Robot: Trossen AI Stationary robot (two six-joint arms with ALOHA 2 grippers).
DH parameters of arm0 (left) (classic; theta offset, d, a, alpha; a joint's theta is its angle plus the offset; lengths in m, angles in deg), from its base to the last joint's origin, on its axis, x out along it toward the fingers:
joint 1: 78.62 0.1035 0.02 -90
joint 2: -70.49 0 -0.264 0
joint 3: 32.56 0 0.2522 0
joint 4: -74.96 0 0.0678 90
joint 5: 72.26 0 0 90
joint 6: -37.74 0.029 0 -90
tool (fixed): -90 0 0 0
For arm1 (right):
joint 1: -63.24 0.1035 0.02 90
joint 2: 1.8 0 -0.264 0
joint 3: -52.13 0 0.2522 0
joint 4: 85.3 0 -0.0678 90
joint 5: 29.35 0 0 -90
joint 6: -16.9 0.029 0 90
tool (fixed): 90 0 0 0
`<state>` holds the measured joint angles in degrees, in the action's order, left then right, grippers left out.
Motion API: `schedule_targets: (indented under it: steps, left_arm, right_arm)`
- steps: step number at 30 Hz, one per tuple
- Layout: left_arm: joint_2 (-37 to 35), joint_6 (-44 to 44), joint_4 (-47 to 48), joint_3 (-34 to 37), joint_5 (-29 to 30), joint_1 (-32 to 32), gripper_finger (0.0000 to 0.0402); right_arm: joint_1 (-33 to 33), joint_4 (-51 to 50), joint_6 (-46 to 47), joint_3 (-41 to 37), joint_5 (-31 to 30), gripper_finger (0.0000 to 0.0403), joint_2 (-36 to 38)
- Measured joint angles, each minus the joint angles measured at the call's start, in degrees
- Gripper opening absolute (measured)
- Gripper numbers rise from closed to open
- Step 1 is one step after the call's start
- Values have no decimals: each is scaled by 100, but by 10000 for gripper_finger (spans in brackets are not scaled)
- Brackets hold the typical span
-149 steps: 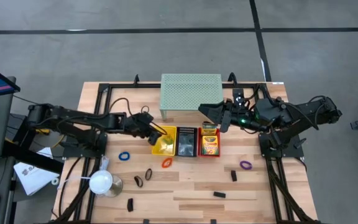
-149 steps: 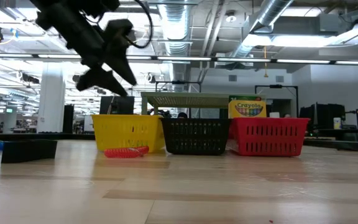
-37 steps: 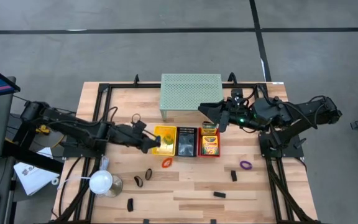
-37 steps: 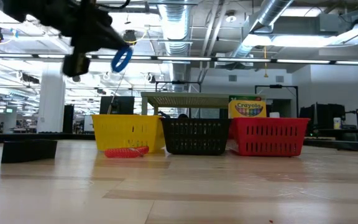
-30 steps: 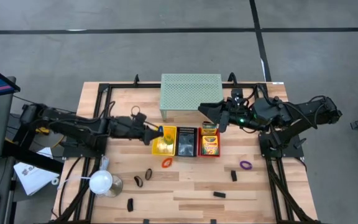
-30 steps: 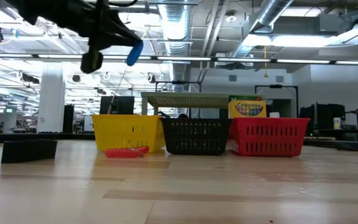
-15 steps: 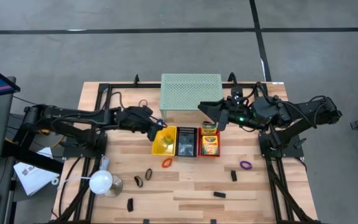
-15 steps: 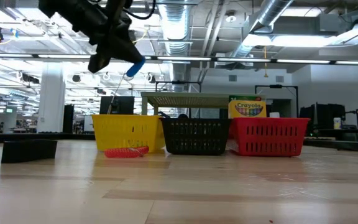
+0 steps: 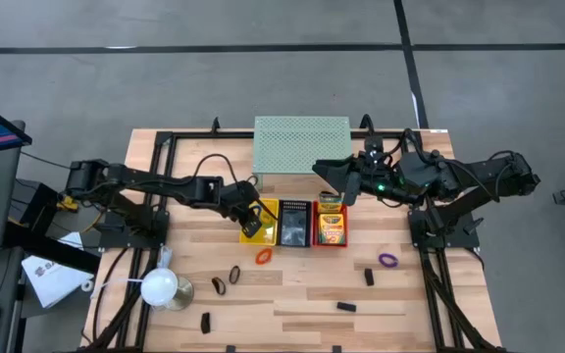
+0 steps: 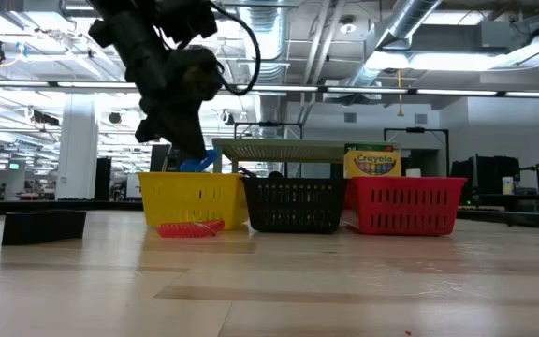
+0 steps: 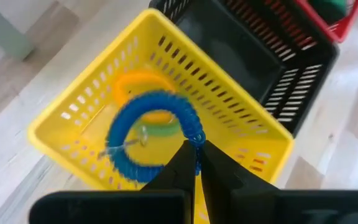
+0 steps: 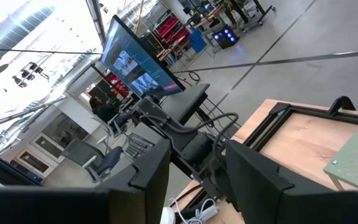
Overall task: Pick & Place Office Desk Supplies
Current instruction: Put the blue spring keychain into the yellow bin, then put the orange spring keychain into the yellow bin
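Placing step. Your left gripper (image 11: 194,155) hangs over the yellow basket (image 11: 247,124), fingers pinched on the blue ring band (image 11: 148,134). Next, I judge: release, letting it drop beside the orange band (image 11: 138,84). Right gripper (image 9: 324,173) waits half-spread above the red basket (image 9: 333,242), empty.

The wooden table (image 9: 292,294) carries yellow (image 9: 260,225), black (image 9: 294,224) and red baskets (image 9: 331,226) (side by side), a mesh shelf (image 9: 301,145), a white lamp (image 9: 161,286), scattered bands and clips.
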<state>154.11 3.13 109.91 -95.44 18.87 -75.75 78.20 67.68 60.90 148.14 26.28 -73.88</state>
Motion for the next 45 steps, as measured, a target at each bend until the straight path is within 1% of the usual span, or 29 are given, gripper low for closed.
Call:
schedule_targets:
  steps: [11,14,17,25,28,30,33,36,41,43,45]
  left_arm:
    - [24,-14,-60,0,37,15,4]
    - [24,-49,-61,0,36,15,16]
    - [23,-177,-61,0,34,40,46]
    - [-19,-222,-106,4,213,44,153]
    - [-84,-191,-107,9,213,43,179]
    - [-185,-177,-202,7,183,6,189]
    - [-490,-183,-301,7,-10,-35,193]
    - [-913,-180,-333,7,-293,-146,188]
    - [-1609,-211,-696,-2,-1234,-441,172]
    - [-1829,-394,-722,2,-1433,-621,168]
    - [-1989,-564,-803,-4,-1466,-847,165]
  right_arm:
    - [0,-25,6,0,0,154,0]
    - [0,-51,-3,0,2,154,0]
    - [0,-71,-3,0,2,154,0]
    - [28,-136,-3,0,2,154,0]
    - [39,-138,-3,1,2,154,0]
    - [39,-144,-3,0,2,154,0]
    - [39,-159,-2,1,2,154,0]
    - [39,-165,-1,1,0,154,0]
    - [39,-171,-1,0,2,154,0]
    - [39,-162,-1,1,2,154,-2]
    - [35,-162,-3,1,2,154,-2]
